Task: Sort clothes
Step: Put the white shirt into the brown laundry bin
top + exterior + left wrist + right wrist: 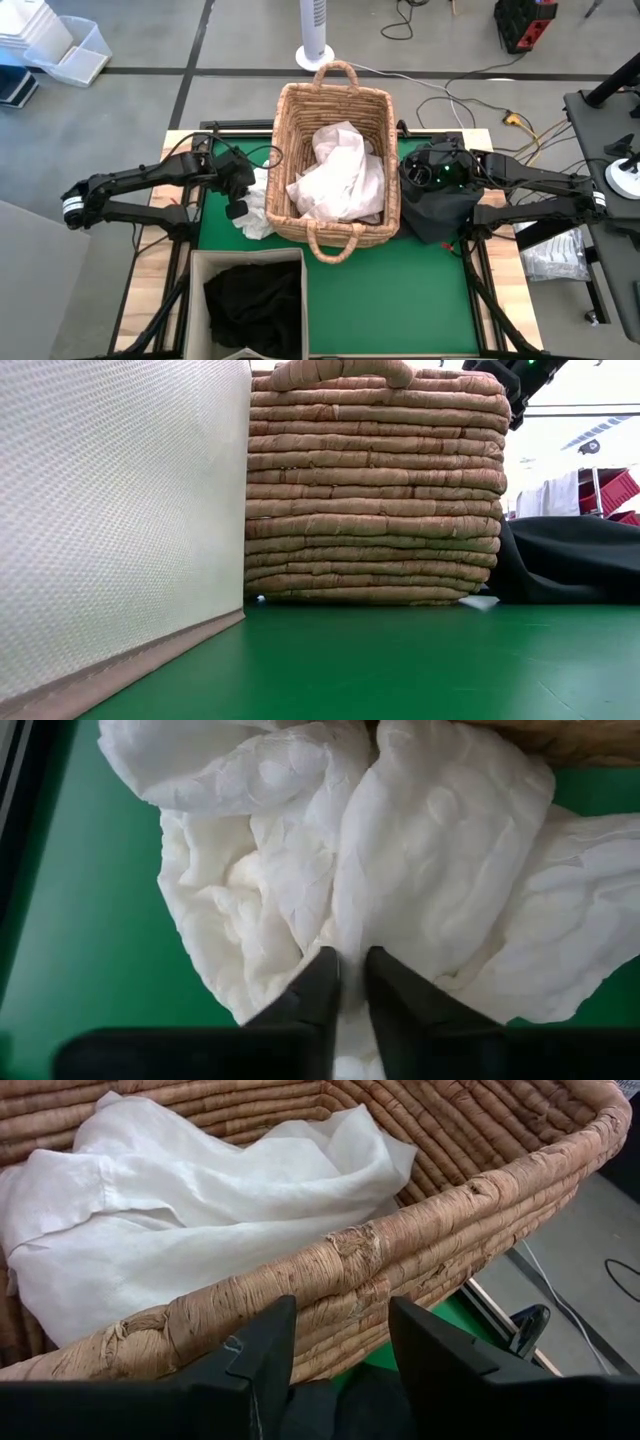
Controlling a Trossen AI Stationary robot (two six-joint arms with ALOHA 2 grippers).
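Observation:
A crumpled white garment [257, 212] [400, 870] lies on the green mat against the left wall of the wicker basket [290, 150]. My left gripper [238, 203] [350, 958] is over it, shut on its cloth. More white clothes [340, 175] [200, 1190] fill the basket. A dark garment [445, 215] [575, 560] lies heaped on the mat at the basket's right side. Above it my right gripper [408, 175] [340, 1320] stands open, facing the basket's right rim [400, 1250] and touching nothing. My left gripper pinches a raised fold of the white garment [350, 935] between its two fingertips. The fingers come steeply from above, slanting from the table's left. Whether it has one layer or several I cannot tell. The garment rests on the mat, slack and bunched.
A beige fabric bin [200, 262] [110, 510] stands at the near left with dark clothes [255, 305] inside. The basket [375, 490] takes up the table's middle. Bare green mat [390, 300] lies in front of it. Cables and a fan base are on the floor beyond.

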